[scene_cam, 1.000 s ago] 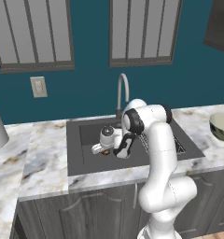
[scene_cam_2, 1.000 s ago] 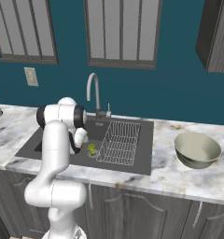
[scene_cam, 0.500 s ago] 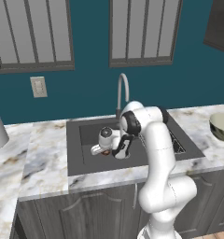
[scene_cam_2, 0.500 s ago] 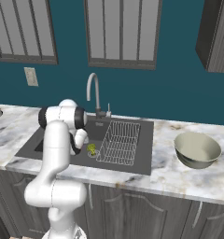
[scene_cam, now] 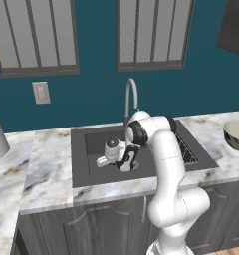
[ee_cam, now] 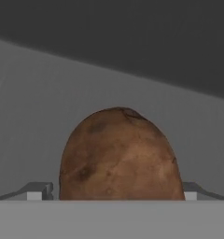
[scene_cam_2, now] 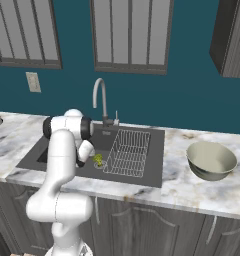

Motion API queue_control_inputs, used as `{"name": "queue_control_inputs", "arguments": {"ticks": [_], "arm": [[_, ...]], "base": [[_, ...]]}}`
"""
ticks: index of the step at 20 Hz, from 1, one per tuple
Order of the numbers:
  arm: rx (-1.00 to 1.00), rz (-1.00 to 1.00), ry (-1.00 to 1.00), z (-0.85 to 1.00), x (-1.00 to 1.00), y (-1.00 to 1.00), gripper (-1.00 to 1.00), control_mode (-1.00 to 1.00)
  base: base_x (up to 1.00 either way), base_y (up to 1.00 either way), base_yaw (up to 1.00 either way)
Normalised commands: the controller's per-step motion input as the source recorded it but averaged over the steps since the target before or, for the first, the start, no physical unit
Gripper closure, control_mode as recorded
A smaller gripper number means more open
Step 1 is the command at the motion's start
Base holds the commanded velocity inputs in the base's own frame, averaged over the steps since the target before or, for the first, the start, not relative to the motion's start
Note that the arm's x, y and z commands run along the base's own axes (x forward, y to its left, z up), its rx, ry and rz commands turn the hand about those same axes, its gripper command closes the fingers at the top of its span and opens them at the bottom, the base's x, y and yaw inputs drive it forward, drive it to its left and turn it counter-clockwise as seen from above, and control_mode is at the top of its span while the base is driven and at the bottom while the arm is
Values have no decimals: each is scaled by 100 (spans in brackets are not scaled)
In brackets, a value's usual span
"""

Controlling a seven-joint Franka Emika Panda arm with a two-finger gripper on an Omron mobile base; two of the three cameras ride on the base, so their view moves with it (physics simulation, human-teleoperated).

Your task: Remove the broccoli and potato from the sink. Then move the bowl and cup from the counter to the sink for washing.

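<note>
I have lowered my gripper (ee_cam: 114, 195) deeper into the sink (scene_cam: 91, 174), its jaws wide open astride the potato (ee_cam: 121, 156), ready to close.

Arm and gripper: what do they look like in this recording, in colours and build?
The arm is glossy white, made of rounded tube-like segments with dark grey joint caps, rising from a bulbous white base. No cables or markings are visible. The gripper end is white with dark parts; fine detail is too small to tell.
</note>
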Motion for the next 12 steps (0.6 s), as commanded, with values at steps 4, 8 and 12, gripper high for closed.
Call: {"name": "queue_control_inputs", "arguments": {"ticks": [4, 8, 12], "arm": [[0, 0, 1, -9, 16, 0, -100, -100], [0, 0, 0, -5, 17, 0, -100, -100], [0, 0, 0, -9, 12, 1, -100, -100]], "base": [[0, 0, 0], [0, 0, 0], [0, 0, 0]]}}
